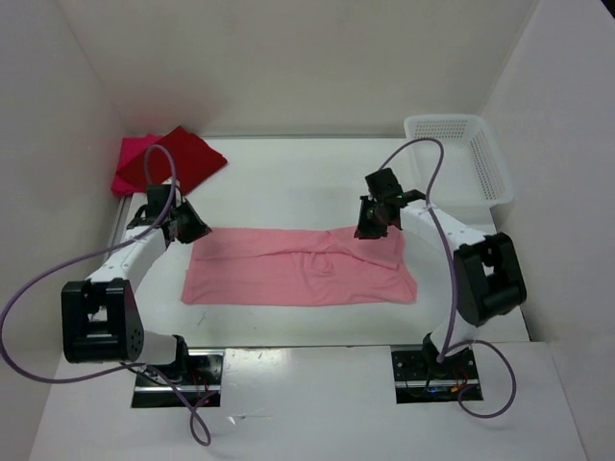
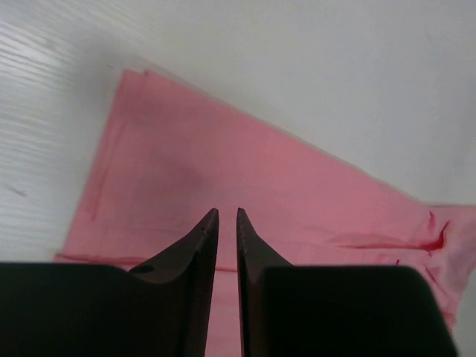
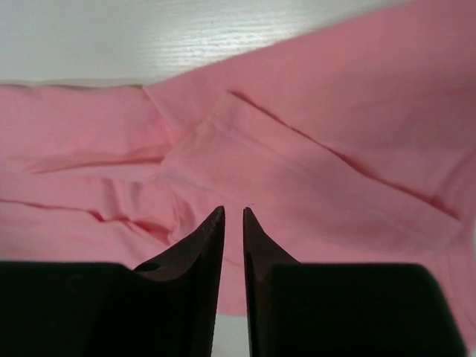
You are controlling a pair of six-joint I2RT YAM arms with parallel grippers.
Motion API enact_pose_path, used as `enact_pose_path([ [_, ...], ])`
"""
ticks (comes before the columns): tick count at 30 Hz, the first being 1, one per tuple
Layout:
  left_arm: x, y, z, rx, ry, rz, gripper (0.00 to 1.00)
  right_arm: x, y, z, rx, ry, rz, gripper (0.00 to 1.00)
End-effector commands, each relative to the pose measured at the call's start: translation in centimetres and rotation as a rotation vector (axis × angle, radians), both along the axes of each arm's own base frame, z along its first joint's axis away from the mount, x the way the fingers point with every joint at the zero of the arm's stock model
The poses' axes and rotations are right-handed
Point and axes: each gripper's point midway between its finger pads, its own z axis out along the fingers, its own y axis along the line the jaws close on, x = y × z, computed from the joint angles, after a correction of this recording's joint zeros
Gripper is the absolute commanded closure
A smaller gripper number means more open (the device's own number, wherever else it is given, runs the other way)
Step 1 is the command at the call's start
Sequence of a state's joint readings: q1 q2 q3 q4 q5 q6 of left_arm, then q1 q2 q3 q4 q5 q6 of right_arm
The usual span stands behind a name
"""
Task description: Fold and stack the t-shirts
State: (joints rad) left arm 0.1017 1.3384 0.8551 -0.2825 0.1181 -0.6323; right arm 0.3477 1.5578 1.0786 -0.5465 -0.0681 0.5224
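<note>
Both my pincers over the far edge of the salmon shirt, jaws a slit apart, nothing clamped.

Top view: my left pincer (image 1: 187,229) is at the far-left corner of the salmon-pink t-shirt (image 1: 288,274) and my right pincer (image 1: 373,226) is on the same edge nearer its right end. I judge they are spaced this way to handle one edge evenly. The shirt runs as a long band nearward of both, rumpled under my right one. The dark red t-shirt (image 1: 192,158) lies over the magenta t-shirt (image 1: 130,158) beyond my left pincer, probably the stack. The white basket (image 1: 500,168) is beyond-right of my right pincer. Left wrist view: my tips are narrowly apart and empty, with flat cloth beneath and ahead and the bare table (image 2: 335,67) past it. Right wrist view: same narrow gap with no cloth in it, creased folds just ahead of the tips. Looks half-folded, so the crosswise fold is still to do.
</note>
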Motion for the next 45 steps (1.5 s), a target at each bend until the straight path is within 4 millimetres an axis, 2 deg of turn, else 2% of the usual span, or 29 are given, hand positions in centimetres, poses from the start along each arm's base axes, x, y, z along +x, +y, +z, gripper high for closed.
enact_pose_path([
  [1, 1.3, -2.8, -1.0, -0.075, -0.006, -0.065, 0.77, 4.6, 2.4, 1.1, -0.007, -0.136, 0.023, 0.77],
  [2, 1.7, -2.8, -1.0, -0.080, -0.015, -0.059, 0.77, 5.1, 2.4, 0.0, -0.027, -0.123, 0.025, 0.75],
  [3, 1.3, -3.0, -1.5, -0.090, -0.002, -0.067, 0.77, 5.4, 2.8, -0.3, -0.030, -0.134, 0.031, 0.68],
  [7, 0.7, -3.3, -3.5, -0.115, 0.036, -0.056, 0.77, 5.8, 4.0, -2.2, -0.047, -0.104, 0.063, 0.63],
  [8, 0.7, -3.3, -3.5, -0.115, 0.036, -0.055, 0.77, 6.2, 3.6, -2.7, -0.074, -0.104, 0.046, 0.61],
  [17, 0.6, -3.5, -5.0, -0.136, 0.067, -0.046, 0.77, 7.9, 3.0, -2.4, -0.148, -0.143, 0.003, 0.60],
  [21, 0.4, -3.5, -5.7, -0.138, 0.087, -0.045, 0.77, 7.6, 2.8, -4.5, -0.169, -0.099, 0.007, 0.60],
  [26, 1.0, -3.5, -5.6, -0.138, 0.086, -0.045, 0.77, 7.0, 3.5, -5.0, -0.157, -0.076, 0.033, 0.60],
  [29, 0.9, -3.5, -6.2, -0.139, 0.105, -0.044, 0.77, 6.8, 3.9, -5.0, -0.156, -0.076, 0.042, 0.60],
  [30, 0.8, -3.6, -6.2, -0.146, 0.105, -0.049, 0.77, 6.7, 3.9, -5.4, -0.160, -0.068, 0.043, 0.66],
  [32, 0.8, -3.6, -6.2, -0.146, 0.105, -0.050, 0.77, 6.7, 3.9, -5.4, -0.160, -0.068, 0.043, 0.70],
  [33, 0.8, -3.6, -6.2, -0.146, 0.105, -0.050, 0.77, 6.5, 3.8, -5.5, -0.164, -0.060, 0.044, 0.78],
  [37, 1.2, -3.6, -5.9, -0.145, 0.096, -0.050, 0.77, 6.4, 3.7, -5.2, -0.164, -0.060, 0.044, 0.93],
  [39, 1.2, -3.6, -5.9, -0.145, 0.096, -0.050, 0.77, 6.1, 3.6, -4.3, -0.158, -0.061, 0.035, 0.95],
  [41, 1.2, -3.6, -5.9, -0.145, 0.096, -0.050, 0.77, 5.8, 3.5, -2.5, -0.141, -0.087, 0.025, 0.97],
  [45, 1.2, -3.6, -5.9, -0.145, 0.096, -0.050, 0.77, 3.3, 2.8, -1.2, -0.117, -0.056, 0.017, 1.00],
])
